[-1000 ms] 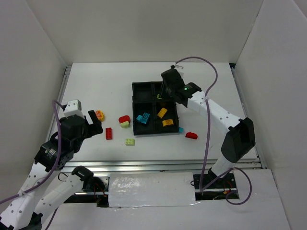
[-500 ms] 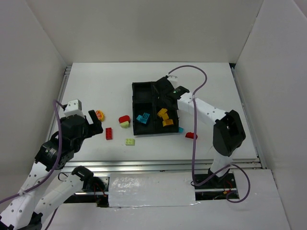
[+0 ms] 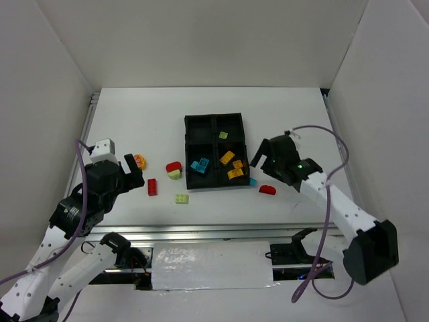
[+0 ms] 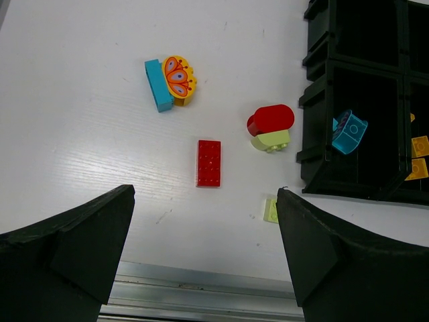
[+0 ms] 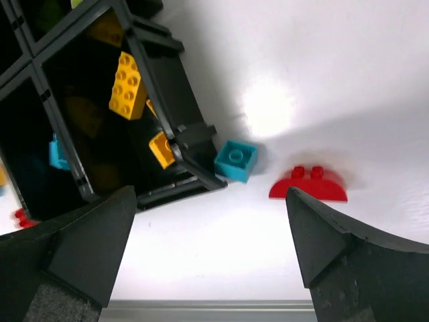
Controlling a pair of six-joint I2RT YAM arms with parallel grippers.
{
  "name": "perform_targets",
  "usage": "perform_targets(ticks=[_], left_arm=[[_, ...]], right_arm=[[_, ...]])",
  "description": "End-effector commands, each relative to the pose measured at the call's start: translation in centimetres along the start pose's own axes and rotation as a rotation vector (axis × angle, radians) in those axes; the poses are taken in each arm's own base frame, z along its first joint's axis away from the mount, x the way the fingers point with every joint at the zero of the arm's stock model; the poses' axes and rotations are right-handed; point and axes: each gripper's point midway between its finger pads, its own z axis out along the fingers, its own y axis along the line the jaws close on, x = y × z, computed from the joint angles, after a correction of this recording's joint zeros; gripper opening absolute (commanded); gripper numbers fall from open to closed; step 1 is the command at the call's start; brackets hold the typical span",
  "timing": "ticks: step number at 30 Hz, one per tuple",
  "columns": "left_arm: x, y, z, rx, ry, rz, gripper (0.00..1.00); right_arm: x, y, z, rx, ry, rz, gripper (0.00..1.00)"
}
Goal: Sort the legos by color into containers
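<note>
The black tray (image 3: 186, 121) holds a lime lego (image 3: 223, 135) far right, yellow legos (image 3: 228, 158) near right and a cyan lego (image 3: 200, 165) near left. A cyan brick (image 5: 236, 161) lies against the tray's near right corner, with a red half-round lego (image 5: 309, 186) beside it. My right gripper (image 5: 211, 194) hangs open and empty above these two. Left of the tray lie a flat red brick (image 4: 208, 163), a red piece on a lime one (image 4: 271, 121), a yellow butterfly piece (image 4: 178, 79) with a cyan bar, and a lime brick (image 4: 271, 210). My left gripper (image 4: 204, 201) is open and empty over them.
White walls enclose the table on three sides. A metal rail (image 3: 201, 231) runs along the near edge. The right arm's purple cable (image 3: 328, 144) loops above the table's right side.
The right gripper opened over the tray's right side, left a yellow lego in the near right compartment, then swung out to the tray's near right corner. The left arm has not moved.
</note>
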Motion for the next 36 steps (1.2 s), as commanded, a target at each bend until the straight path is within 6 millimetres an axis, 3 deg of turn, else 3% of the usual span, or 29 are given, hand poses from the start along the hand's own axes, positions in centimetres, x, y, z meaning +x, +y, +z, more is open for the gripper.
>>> perform_targets(ticks=[1,6,7,9,11,12,16,20,24,29,32,36], left_arm=[[-0.6,-0.3,0.2,0.015,-0.021,0.004,1.0],[-0.6,-0.1,0.1,0.009,-0.026,-0.003,1.0],[-0.6,-0.1,0.1,0.009,-0.027,-0.004,0.99],[-0.7,-0.1,0.0,0.009,-0.033,-0.009,0.99],[-0.7,-0.1,0.0,0.009,-0.033,-0.008,0.99],[-0.7,-0.1,0.0,0.009,-0.031,-0.008,0.99],[-0.6,-0.1,0.1,0.007,-0.026,-0.006,0.99],[-0.5,-0.2,0.2,0.007,-0.022,-0.002,0.99],[-0.5,-0.1,0.2,0.001,-0.024,-0.005,0.99],[-0.7,0.3,-0.1,-0.01,-0.036,-0.02,0.99],[-0.8,0.3,-0.2,-0.006,-0.042,-0.022,0.99],[-0.7,0.3,-0.1,-0.009,-0.037,-0.02,1.0]], right_arm=[[1.4,1.5,-0.9,-0.217,0.025,0.17,1.0],[0.8,1.1,-3.0,-0.271,-0.025,0.45,1.0],[1.7,0.5,-2.7,-0.266,-0.004,0.514,1.0],[1.5,0.8,-4.0,-0.346,-0.024,0.627,1.0],[2.2,-0.8,-3.5,-0.308,-0.029,0.796,1.0],[1.7,-2.0,-3.5,-0.301,-0.094,0.858,1.0],[1.2,-3.7,-3.1,-0.319,-0.15,1.117,1.0],[1.8,-4.6,-2.1,-0.216,-0.126,1.199,1.0],[1.4,-3.4,-1.7,-0.18,-0.077,1.228,1.0],[2.7,-3.3,0.1,-0.126,-0.016,1.29,0.99],[2.6,-2.5,0.2,-0.14,-0.013,1.291,0.98],[2.5,-2.9,1.2,-0.094,-0.032,1.319,0.96]])
